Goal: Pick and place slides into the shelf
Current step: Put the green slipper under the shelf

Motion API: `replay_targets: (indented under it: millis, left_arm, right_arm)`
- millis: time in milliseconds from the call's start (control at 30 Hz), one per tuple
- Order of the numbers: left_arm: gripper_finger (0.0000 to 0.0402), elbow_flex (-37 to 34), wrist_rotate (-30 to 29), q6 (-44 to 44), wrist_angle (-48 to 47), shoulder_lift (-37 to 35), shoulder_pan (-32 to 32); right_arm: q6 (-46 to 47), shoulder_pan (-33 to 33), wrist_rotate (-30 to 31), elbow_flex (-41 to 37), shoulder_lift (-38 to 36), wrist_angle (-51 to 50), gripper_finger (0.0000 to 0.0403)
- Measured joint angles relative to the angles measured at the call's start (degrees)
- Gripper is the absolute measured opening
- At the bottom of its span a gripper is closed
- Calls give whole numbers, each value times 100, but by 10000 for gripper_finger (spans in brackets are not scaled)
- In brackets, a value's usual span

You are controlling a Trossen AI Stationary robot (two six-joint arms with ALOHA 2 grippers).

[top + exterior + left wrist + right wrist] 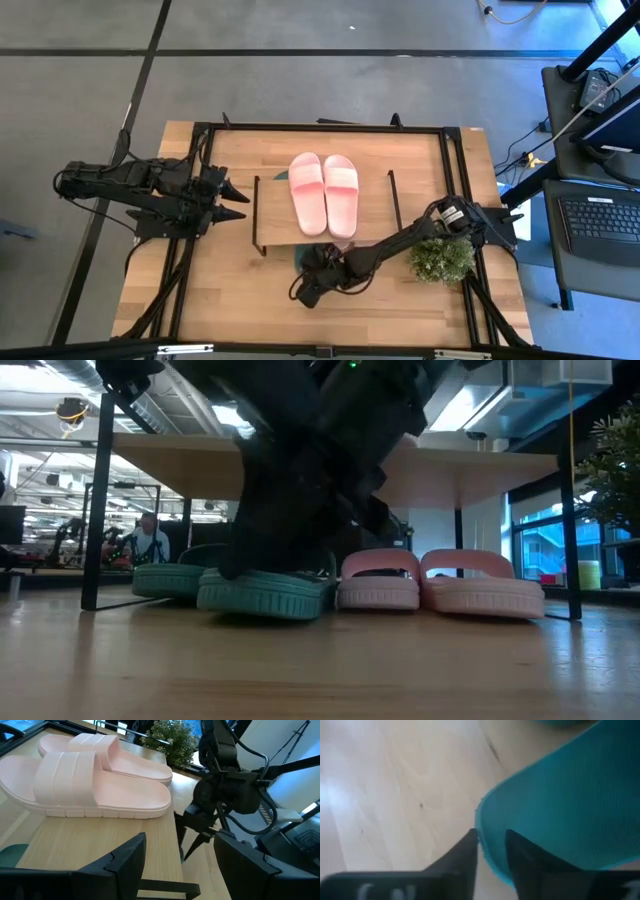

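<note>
Green slide [262,592], lower centre, pinched at its edge by right gripper [491,851], jaws narrow: may slip out. Left gripper [232,200], mid-left, jaws wide, idle.

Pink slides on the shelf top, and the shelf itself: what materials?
Pink slides: likely moulded rubber or foam, matte, with a one-piece look, ribbed strap and grooved sole edge. Shelf: light wood-look top board with visible grain, possibly laminate; thin black wire legs, probably metal.

A robotics lab: exposed ceiling ducts [60,405], a laptop desk [600,225], and floor cables [520,160].
</note>
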Motion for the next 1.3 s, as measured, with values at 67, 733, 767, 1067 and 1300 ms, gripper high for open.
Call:
replay_targets:
  millis: [67, 733, 767, 1067, 1300]
  left_arm:
    - [224, 0, 0, 0, -1, 0, 0]
    - [224, 0, 0, 0, -26, 0, -1]
    - [224, 0, 0, 0, -26, 0, -1]
    - [224, 0, 0, 0, -42, 0, 0]
    - [224, 0, 0, 0, -46, 0, 0]
  right_arm:
    - [149, -13, 7, 0, 0, -17, 127]
    - [-698, 93, -918, 545, -103, 109, 238]
    - [-701, 107, -1012, 532, -92, 104, 238]
    - [-628, 116, -1008, 382, -63, -82, 234]
    - [-643, 100, -1001, 382, -63, -377, 234]
